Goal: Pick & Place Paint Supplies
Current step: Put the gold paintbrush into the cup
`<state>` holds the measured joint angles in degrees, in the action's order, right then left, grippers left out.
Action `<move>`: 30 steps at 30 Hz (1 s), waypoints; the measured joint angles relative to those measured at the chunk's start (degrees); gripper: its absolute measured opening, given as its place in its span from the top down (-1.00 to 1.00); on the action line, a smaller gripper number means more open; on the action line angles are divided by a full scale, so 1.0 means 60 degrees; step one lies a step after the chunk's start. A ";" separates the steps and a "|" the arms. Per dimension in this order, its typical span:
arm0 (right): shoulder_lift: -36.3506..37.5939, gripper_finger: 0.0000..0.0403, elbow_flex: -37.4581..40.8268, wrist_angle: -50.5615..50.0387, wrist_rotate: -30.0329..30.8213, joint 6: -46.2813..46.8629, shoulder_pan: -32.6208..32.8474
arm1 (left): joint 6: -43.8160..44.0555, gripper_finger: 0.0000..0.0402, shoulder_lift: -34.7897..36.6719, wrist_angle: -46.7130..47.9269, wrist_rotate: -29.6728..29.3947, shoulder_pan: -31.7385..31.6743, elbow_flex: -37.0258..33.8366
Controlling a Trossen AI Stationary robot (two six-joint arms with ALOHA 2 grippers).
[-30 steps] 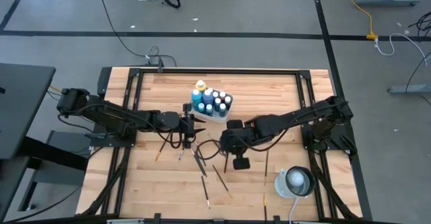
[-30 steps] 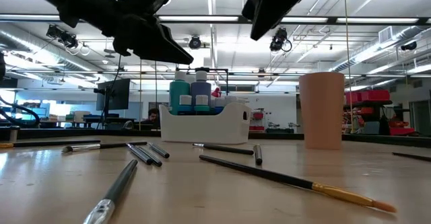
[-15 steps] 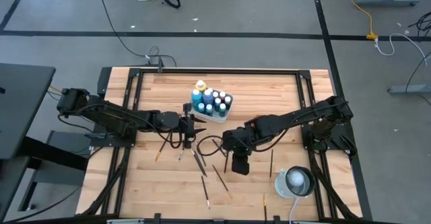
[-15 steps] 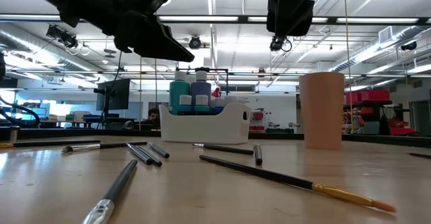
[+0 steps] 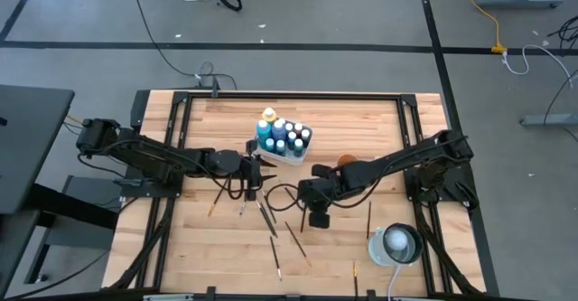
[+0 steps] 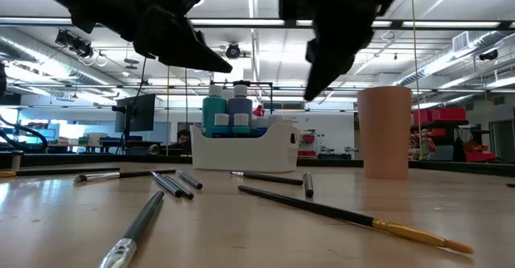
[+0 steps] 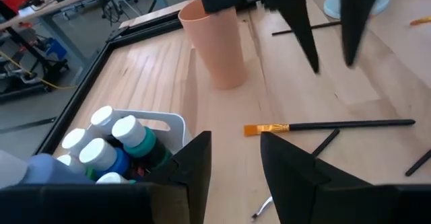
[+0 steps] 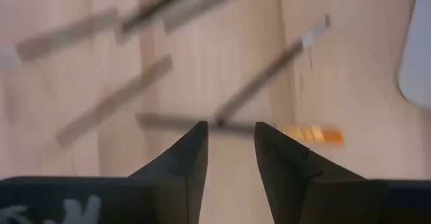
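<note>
Several paint bottles [image 5: 282, 135] stand in the white tray [image 5: 289, 155] from above, paintbrushes [image 5: 269, 218] scattered below; the left gripper [image 5: 256, 176] hovers beside the tray, the right gripper [image 5: 315, 218] over the brushes. Both wrist views show empty fingers [image 7: 195, 163] parted, above a brush [image 8: 256, 83].

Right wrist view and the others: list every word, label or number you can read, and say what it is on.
Right gripper housing, right wrist view: pale marks at the picture's lower left, too blurred to read.
Paint bottles in the white tray, left wrist view: only caps show, no label to read.
Paint bottles, low view: labels too small to read.
Orange cup: plain, no text.
Nothing else legible.
</note>
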<state>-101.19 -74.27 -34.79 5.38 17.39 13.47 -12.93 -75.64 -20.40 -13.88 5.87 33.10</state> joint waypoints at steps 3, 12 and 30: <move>0.0007 0.37 0.0470 0.1422 -0.0039 0.1291 -0.0320 | 0.0203 0.32 -0.0001 0.0002 -0.0002 -0.0002 0.0000; 0.0000 0.32 0.1592 0.2541 -0.1534 0.3255 -0.0647 | 0.0551 0.31 0.0000 0.0000 -0.0002 -0.0003 0.0000; 0.0004 0.32 0.2511 0.4202 -0.1052 -0.3443 -0.0530 | 0.0251 0.31 -0.0003 -0.0003 -0.0002 0.0000 0.0000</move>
<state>-101.16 -59.20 -9.57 -0.93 -3.27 10.29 -11.42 -75.65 -20.42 -13.89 5.87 33.10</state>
